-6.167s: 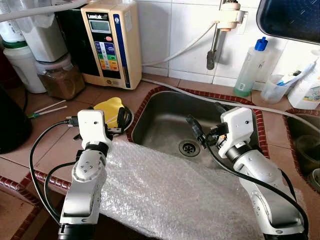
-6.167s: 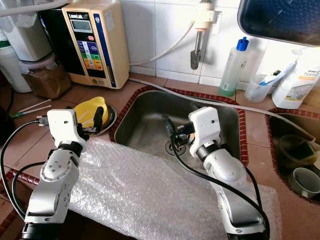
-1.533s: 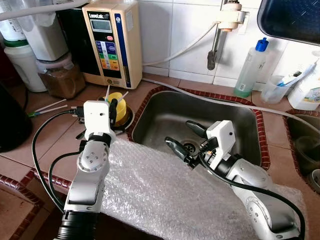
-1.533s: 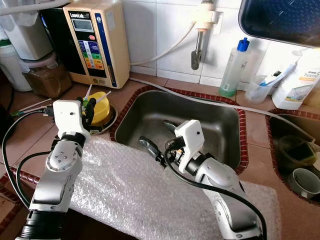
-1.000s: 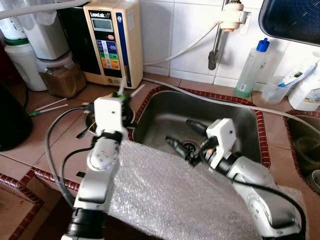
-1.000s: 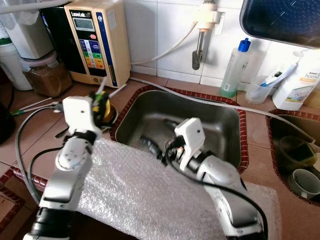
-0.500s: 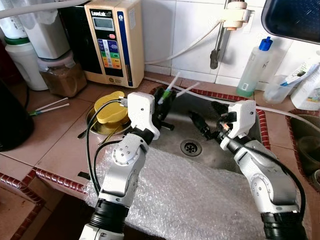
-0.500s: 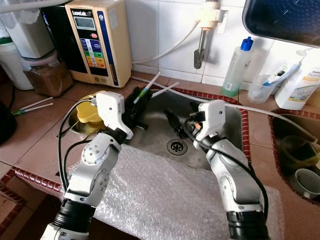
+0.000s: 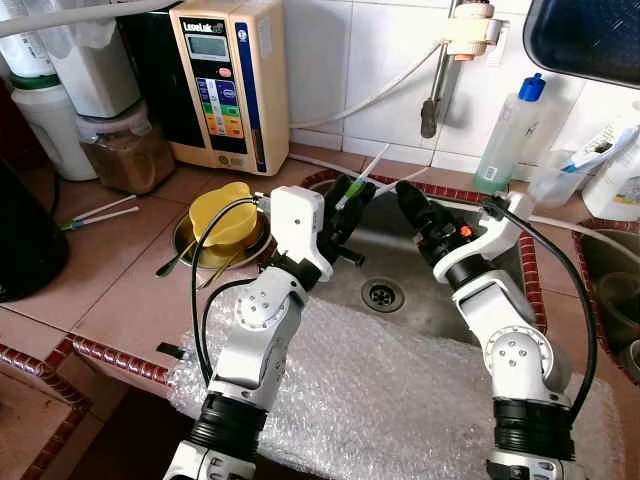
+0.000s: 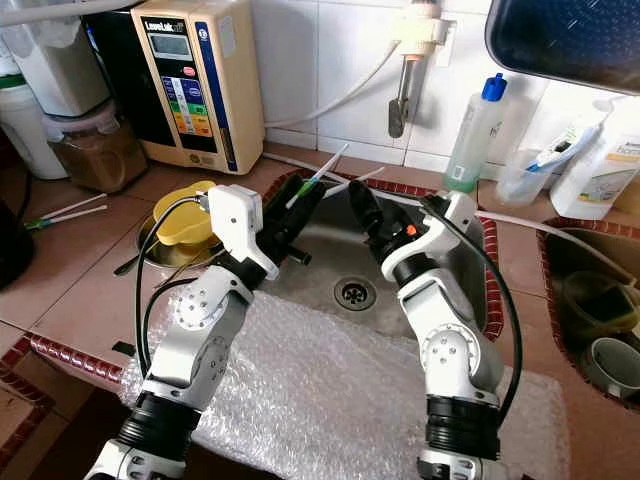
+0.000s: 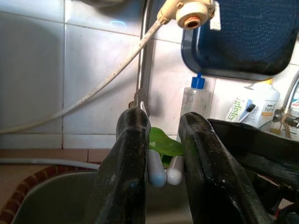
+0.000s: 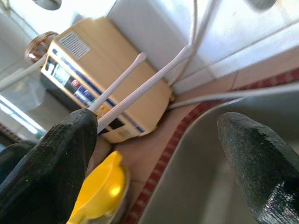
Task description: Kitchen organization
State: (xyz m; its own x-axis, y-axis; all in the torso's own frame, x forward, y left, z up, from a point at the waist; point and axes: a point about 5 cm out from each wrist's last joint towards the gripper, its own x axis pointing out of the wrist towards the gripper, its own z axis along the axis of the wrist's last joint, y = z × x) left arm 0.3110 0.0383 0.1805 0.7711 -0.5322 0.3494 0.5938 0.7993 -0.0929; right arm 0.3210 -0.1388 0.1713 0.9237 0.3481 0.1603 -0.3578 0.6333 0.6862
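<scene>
My left gripper (image 9: pixel 350 197) is raised over the left rim of the steel sink (image 9: pixel 470 290), shut on a pair of white sticks (image 9: pixel 373 161) joined by a green piece (image 11: pixel 164 142). The sticks slant up toward the wall tiles. In the left wrist view their rounded ends (image 11: pixel 164 173) sit between the black fingers (image 11: pixel 132 154). My right gripper (image 9: pixel 417 208) hangs open over the sink just right of the sticks, facing them without touching. The right wrist view has the sticks (image 12: pixel 135 86) crossing between its spread fingers (image 12: pixel 53 161).
A yellow lid (image 9: pixel 222 211) rests in a metal bowl on the counter to the left. A second pair of white sticks (image 9: pixel 100 213) lies further left. Bubble wrap (image 9: pixel 390 395) covers the front edge. A beige water machine (image 9: pixel 225 80), jars, tap and soap bottles line the wall.
Over the last several seconds my left gripper lifted the white sticks from beside the yellow bowl to over the sink. My right gripper turned toward them.
</scene>
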